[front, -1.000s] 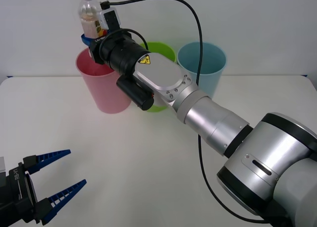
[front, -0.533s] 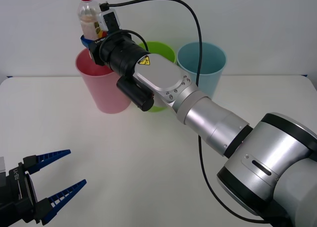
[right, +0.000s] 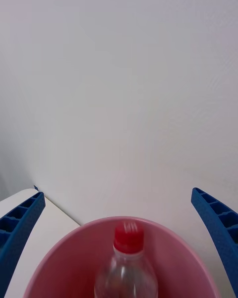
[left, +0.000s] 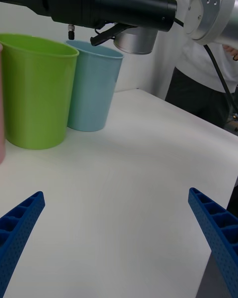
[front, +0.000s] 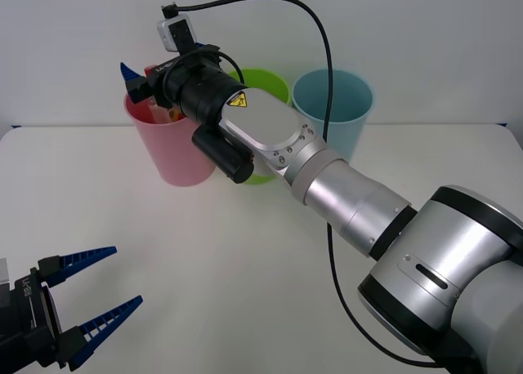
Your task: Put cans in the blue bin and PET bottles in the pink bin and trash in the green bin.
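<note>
White and smooth, the table (front: 245,251) is sitting in front of a plain pale wall. Three tall plastic bins are standing in a row at its far side, each one round at the rim and getting thinner toward the base. The pink bin (front: 176,149) is standing on the robot's left, the green bin (front: 270,84) is in the middle, and the blue bin (front: 335,104) is on the right, just beside the green one.

The right gripper (front: 140,77) is hanging right over the rim of the pink bin at the end of a long arm made of shiny silver metal and black parts. Its blue ribbed fingers (right: 19,228) are spread wide apart and are holding nothing. Between them, in the right wrist view, the small clear bottle (right: 126,270) is dropping upright into the pink bin (its red screw cap is pointing up). The bottle is looking see-through and smooth.

The left gripper (front: 98,300) is waiting over the near left part of the table, well apart from the bins. Its blue ribbed fingers are pointed like wedges, and they are open wide with nothing between them.
</note>
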`<move>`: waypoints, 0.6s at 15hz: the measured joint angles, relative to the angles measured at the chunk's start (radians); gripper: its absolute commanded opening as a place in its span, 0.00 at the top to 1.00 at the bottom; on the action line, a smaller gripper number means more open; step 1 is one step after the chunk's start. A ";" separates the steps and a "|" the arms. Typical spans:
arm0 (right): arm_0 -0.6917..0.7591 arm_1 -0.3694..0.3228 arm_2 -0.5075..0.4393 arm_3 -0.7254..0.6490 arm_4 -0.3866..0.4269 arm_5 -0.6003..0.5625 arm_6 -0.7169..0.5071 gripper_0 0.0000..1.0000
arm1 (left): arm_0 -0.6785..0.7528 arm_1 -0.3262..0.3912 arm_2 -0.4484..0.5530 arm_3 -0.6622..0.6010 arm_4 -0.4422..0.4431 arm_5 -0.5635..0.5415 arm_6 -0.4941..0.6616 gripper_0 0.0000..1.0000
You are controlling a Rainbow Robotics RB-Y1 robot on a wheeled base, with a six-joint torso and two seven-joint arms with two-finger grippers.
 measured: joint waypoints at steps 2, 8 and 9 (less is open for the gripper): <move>0.000 -0.001 0.000 0.000 0.000 0.000 0.001 0.00 | 0.000 0.000 0.000 0.000 0.000 0.000 0.000 0.00; 0.003 -0.033 -0.028 -0.063 -0.032 -0.083 -0.003 0.00 | 0.000 0.000 0.000 0.000 0.000 0.000 0.000 0.00; 0.011 -0.059 -0.029 -0.099 -0.047 -0.095 -0.004 0.00 | 0.000 0.000 0.000 0.000 0.000 0.000 0.000 0.00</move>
